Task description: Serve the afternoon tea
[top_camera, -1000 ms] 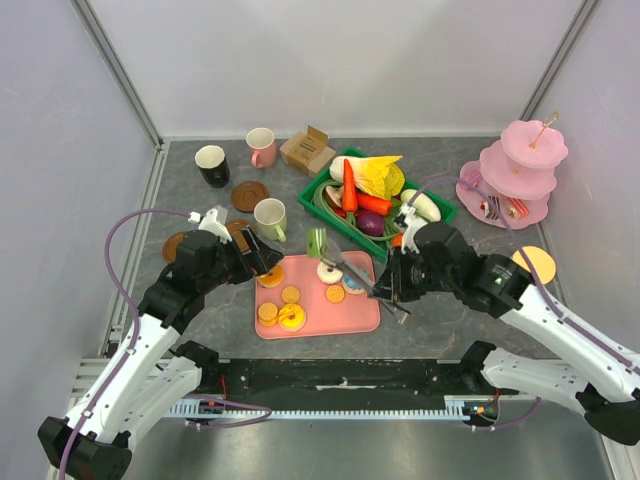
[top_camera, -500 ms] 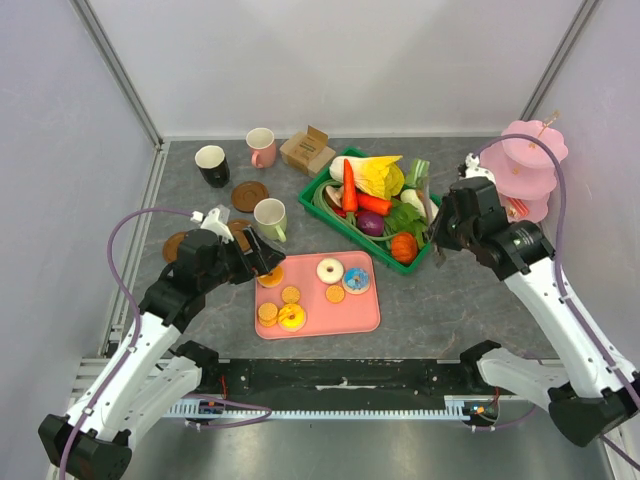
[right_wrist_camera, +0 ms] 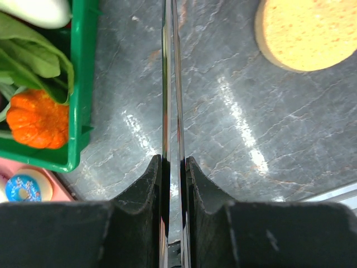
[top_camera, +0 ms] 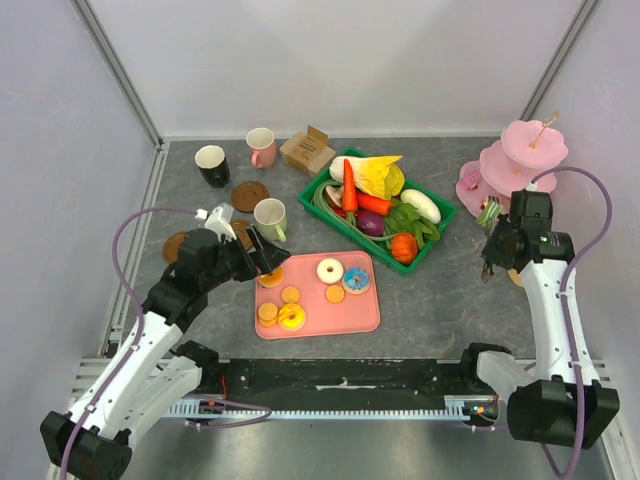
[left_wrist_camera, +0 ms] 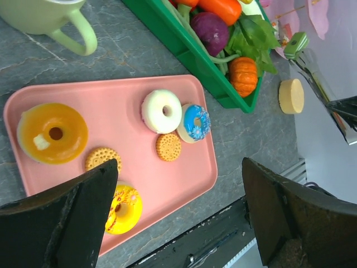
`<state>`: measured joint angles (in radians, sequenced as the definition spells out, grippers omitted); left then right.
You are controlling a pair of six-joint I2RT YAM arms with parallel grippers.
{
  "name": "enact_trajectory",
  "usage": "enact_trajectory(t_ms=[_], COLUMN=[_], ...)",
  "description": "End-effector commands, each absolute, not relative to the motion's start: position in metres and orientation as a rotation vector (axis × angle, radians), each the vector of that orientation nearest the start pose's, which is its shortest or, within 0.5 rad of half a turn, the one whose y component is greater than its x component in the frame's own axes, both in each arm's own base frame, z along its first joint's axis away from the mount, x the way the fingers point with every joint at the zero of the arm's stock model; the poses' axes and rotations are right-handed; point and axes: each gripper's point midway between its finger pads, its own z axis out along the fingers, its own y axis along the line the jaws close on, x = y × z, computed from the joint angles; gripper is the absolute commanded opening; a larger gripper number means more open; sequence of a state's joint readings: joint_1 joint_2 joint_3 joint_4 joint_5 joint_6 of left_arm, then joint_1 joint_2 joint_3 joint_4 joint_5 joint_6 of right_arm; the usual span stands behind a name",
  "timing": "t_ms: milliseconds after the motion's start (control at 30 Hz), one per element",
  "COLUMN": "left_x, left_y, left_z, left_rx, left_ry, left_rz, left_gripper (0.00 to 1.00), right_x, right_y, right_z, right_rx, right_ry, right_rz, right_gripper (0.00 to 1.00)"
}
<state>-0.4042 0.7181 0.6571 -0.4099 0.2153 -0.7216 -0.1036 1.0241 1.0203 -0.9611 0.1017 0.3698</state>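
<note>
A pink tray (top_camera: 355, 318) holds an orange donut (left_wrist_camera: 52, 133), a white donut (left_wrist_camera: 161, 110), a blue donut (left_wrist_camera: 196, 123), a yellow donut (left_wrist_camera: 124, 208) and round biscuits (left_wrist_camera: 168, 146). My left gripper (top_camera: 262, 255) hangs open and empty over the tray's left end (left_wrist_camera: 178, 165). My right gripper (top_camera: 500, 245) is shut on metal tongs (right_wrist_camera: 170, 84). The tongs' tips pinch a green cake slice (top_camera: 488, 212) beside the pink tiered stand (top_camera: 520, 170); the slice also shows in the left wrist view (left_wrist_camera: 295, 43). The pale-green mug (top_camera: 269, 218), black mug (top_camera: 211, 165) and pink mug (top_camera: 261, 147) stand at the back left with brown coasters (top_camera: 250, 195).
A green basket (top_camera: 330, 190) of toy vegetables sits between tray and stand; its pumpkin (right_wrist_camera: 36, 125) is at the near corner. A pale yellow disc (right_wrist_camera: 304, 33) lies on the table by the tongs. A small cardboard box (top_camera: 307, 150) stands at the back.
My right arm swung the tongs with the green slice from the tray, over the basket, to beside the pink stand. My left gripper stayed open over the tray's left end.
</note>
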Motion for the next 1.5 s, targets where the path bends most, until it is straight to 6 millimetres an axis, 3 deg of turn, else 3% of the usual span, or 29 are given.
enact_trajectory(t_ms=[0,267,533,933,1300,1467], left_x=[0.222,0.219,0.216,0.220,0.219,0.220], left_y=[-0.179,-0.187,-0.191,-0.189,-0.189,-0.189], left_z=[0.210,0.217,0.213,0.211,0.213,0.212], left_rx=[-0.173,-0.125,-0.114,-0.132,-0.123,-0.124], left_ry=[2.089,2.066,2.076,2.066,2.051,2.051], left_rz=[-1.020,-1.082,-1.118,-1.101,-1.109,-1.107], left_gripper=[0.98,0.98,0.98,0.98,0.98,0.98], right_x=[0.243,0.249,0.257,0.288,0.316,0.314], right_y=[-0.046,-0.077,-0.098,-0.124,-0.147,-0.159], right_z=[0.178,0.167,0.177,0.197,0.190,0.183], right_rx=[0.609,0.744,0.833,0.936,1.008,1.046], right_ry=[2.410,2.412,2.347,2.243,2.187,2.178], right_rz=[-0.042,-0.123,-0.136,-0.115,-0.112,-0.154], right_gripper=[0.03,0.04,0.05,0.06,0.06,0.06])
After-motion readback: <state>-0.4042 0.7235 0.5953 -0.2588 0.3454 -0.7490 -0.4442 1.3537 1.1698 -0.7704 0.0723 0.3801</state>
